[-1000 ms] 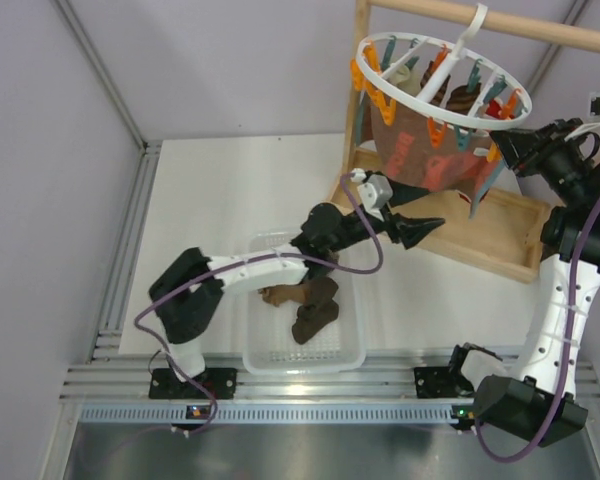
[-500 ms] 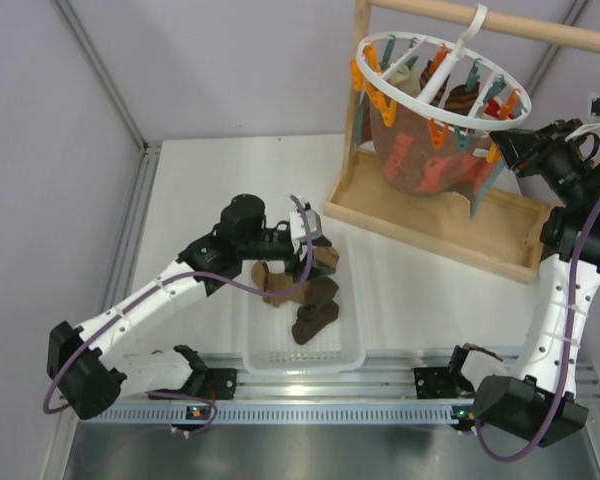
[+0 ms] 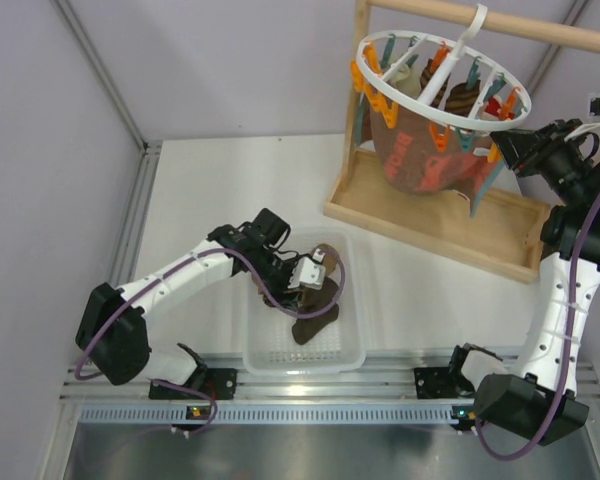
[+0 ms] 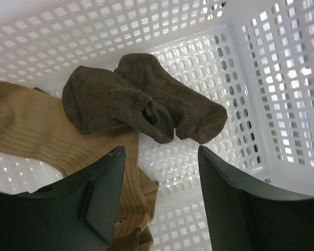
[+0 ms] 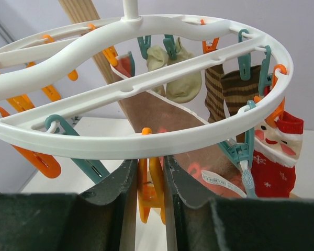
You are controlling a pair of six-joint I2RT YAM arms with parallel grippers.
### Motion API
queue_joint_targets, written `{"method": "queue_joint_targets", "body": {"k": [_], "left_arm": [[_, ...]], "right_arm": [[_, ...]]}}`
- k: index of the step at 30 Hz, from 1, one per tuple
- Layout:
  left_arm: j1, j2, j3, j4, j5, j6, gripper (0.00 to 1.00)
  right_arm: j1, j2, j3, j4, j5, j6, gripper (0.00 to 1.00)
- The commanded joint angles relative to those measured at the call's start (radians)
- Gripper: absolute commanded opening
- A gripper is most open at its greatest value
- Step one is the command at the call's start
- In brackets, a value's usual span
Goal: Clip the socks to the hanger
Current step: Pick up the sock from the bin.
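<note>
Tan and dark brown socks lie in the white basket (image 3: 352,345). My left gripper (image 3: 315,272) is down inside it, open and empty. In the left wrist view its jaws (image 4: 161,151) stand wide apart just short of a crumpled dark brown sock (image 4: 141,102). A tan sock (image 4: 36,136) lies under the left finger. The white ring hanger (image 3: 440,110) hangs from the wooden rod at the back right. My right gripper (image 3: 505,148) is at its rim, shut on an orange peg (image 5: 150,191) below the ring (image 5: 146,138).
A pale sock (image 5: 180,78), a brown striped sock (image 5: 240,89), a red Santa sock (image 5: 275,157) and a reddish-brown cloth (image 5: 167,115) hang from the hanger. The wooden frame's base (image 3: 440,235) stands right of the basket. The basket walls (image 4: 282,78) are close round my left gripper.
My left arm has swung back from near the hanger and gone down into the basket over the socks. The right arm has not moved.
</note>
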Motion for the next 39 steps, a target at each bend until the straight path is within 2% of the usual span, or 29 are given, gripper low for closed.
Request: {"method": "queue_joint_targets", "body": {"k": [1,2,4,5,11,15,23,29,33,37,39], "left_arm": [[-0.002,-0.038,-0.003,-0.107,0.051,0.313,0.63],[-0.003,-0.041,-0.021,-0.098,0.053,0.431,0.63],[-0.015,-0.042,-0.032,-0.087,0.042,0.542,0.64],[-0.017,-0.034,-0.034,-0.087,0.041,0.644,0.64],[-0.035,0.043,-0.015,-0.09,0.032,0.988,0.66],[-0.041,0.078,-0.037,-0.084,0.004,1.163,0.67],[-0.067,0.147,-0.028,-0.015,-0.002,1.237,0.66],[-0.071,0.189,-0.025,-0.015,-0.045,1.294,0.56],[-0.071,0.187,-0.018,-0.014,-0.031,1.282,0.44],[-0.071,0.166,0.023,-0.036,-0.007,1.204,0.21],[-0.072,0.15,0.044,-0.063,0.01,1.181,0.13]], "right_arm": [[-0.001,0.018,0.015,-0.012,0.003,-0.007,0.0],[-0.001,0.016,0.012,-0.012,0.003,-0.009,0.0],[-0.001,0.018,0.011,-0.017,0.002,-0.012,0.0],[-0.001,0.018,0.011,-0.02,0.002,-0.018,0.0],[-0.001,0.022,0.017,-0.028,0.005,-0.019,0.0],[-0.001,0.025,0.022,-0.031,0.005,-0.019,0.0],[-0.001,0.025,0.022,-0.045,0.005,-0.033,0.0],[-0.001,0.024,0.02,-0.051,0.006,-0.038,0.0],[-0.003,0.024,0.019,-0.051,0.008,-0.039,0.0],[-0.001,0.021,0.015,-0.049,0.008,-0.039,0.0],[-0.001,0.021,0.014,-0.046,0.006,-0.039,0.0]]}}
